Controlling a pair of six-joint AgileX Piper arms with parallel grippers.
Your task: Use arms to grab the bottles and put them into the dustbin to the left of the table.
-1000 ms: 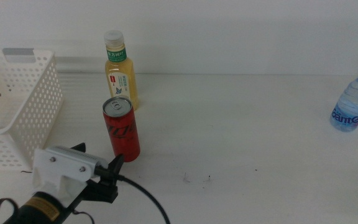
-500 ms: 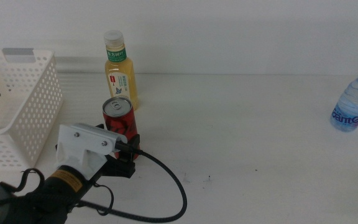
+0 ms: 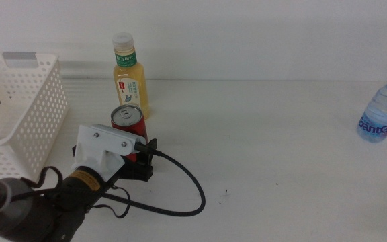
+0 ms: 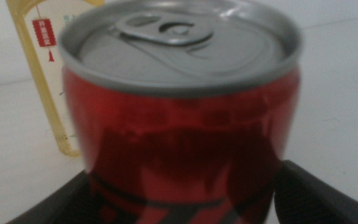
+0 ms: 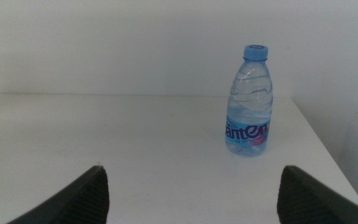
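The slim red can (image 3: 127, 118) stands on the table (image 3: 267, 134) in front of the yellow tea bottle (image 3: 130, 81). My left gripper (image 3: 136, 156) has reached the can low down, with its open jaws on either side of the can's body. In the left wrist view the can (image 4: 179, 118) fills the frame between the two jaws, and the tea bottle (image 4: 39, 74) shows behind it. The clear water bottle (image 3: 382, 109) stands upright at the far right edge. It also shows in the right wrist view (image 5: 248, 106), well ahead of my open right gripper (image 5: 191, 193). The right arm is out of the middle view.
The white perforated dustbin (image 3: 19, 107) sits at the table's left, a short way from the can. A black cable (image 3: 187, 188) loops on the table beside the left arm. A few dark specks mark the tabletop.
My left arm has moved forward and to the right along the table until its jaws flank the red can. The can and both bottles have not moved.
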